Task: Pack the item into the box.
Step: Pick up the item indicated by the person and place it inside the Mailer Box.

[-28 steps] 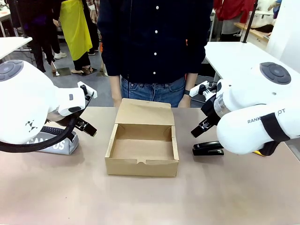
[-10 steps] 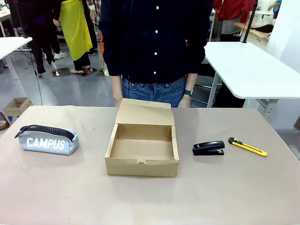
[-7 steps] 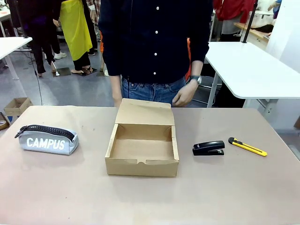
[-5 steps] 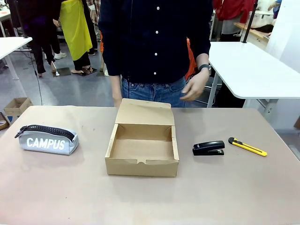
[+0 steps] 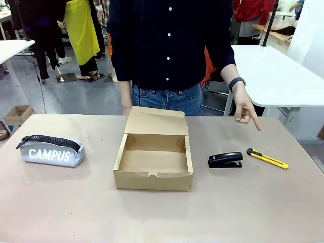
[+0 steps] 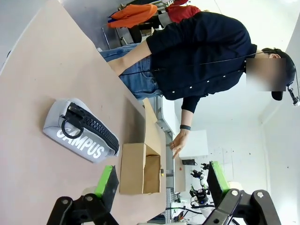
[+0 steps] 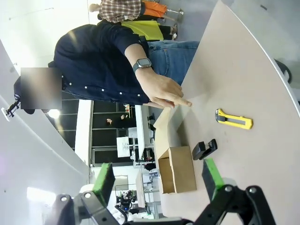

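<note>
Tan tabletop (image 5: 243,212) spanned the front view, and a person (image 5: 167,45) in a dark shirt stood at its far edge. At the middle sat the cardboard box (image 5: 153,180), open, with its lid tipped back toward the person. Well to its left lay a grey pencil case (image 5: 50,152). Each wrist view showed its own claw spread wide and holding nothing: the left gripper (image 6: 161,171) and the right gripper (image 7: 157,168). The person's hand (image 5: 244,107) hung over the table's right side, index finger aimed downward. Below it, right of the box, lay a black stapler (image 5: 225,159). Just beyond that lay the yellow utility knife (image 5: 267,158), flat on the table and outside the box.
</note>
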`<state>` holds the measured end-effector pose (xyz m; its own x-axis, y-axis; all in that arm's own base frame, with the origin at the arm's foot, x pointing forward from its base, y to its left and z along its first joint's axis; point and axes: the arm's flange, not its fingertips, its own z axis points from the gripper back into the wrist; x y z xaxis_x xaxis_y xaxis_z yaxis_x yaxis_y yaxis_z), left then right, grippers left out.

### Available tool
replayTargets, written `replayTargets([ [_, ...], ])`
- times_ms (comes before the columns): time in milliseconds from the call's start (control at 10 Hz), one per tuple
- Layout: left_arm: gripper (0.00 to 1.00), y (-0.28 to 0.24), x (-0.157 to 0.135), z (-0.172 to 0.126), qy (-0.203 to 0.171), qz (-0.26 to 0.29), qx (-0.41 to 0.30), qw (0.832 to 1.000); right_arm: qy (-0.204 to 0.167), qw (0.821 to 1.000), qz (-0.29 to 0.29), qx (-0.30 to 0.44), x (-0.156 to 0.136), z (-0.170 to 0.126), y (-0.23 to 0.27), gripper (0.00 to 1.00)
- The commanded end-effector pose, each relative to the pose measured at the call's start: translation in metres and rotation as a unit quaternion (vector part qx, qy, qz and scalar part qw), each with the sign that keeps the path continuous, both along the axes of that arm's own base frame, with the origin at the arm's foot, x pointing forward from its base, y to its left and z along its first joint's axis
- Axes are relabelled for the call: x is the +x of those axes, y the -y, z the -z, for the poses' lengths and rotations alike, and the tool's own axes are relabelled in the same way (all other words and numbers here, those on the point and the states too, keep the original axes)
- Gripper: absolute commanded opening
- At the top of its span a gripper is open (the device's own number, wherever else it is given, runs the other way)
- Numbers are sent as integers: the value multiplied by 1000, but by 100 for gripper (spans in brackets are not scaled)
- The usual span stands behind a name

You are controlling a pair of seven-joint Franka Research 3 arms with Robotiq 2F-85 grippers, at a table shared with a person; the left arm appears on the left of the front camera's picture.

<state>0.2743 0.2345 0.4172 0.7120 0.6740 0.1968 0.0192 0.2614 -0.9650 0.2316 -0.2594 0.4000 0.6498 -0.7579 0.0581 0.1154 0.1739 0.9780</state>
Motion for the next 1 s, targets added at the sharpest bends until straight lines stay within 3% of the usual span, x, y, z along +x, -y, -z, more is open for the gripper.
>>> replayTargets([
  [0, 100, -2, 2, 0, 19, -2, -3, 1000, 19, 1000, 4, -2, 3, 0, 2, 100],
  [400, 100, -2, 2, 0, 19, -2, -3, 1000, 19, 1000, 4, -2, 3, 0, 2, 100],
  [500, 100, -2, 2, 0, 19, -2, -3, 1000, 1, 1000, 1, 0, 0, 0, 0, 100],
  [600, 100, -2, 2, 0, 19, -2, -3, 1000, -6, 995, -48, -90, 20, -16, -21, 100],
  [800, 100, -2, 2, 0, 19, -2, -3, 1000, 30, 960, -148, -237, 58, -46, -72, 100],
  [900, 100, -2, 2, 0, 19, -2, -3, 1000, 53, 919, -214, -327, 74, -53, -97, 100],
])
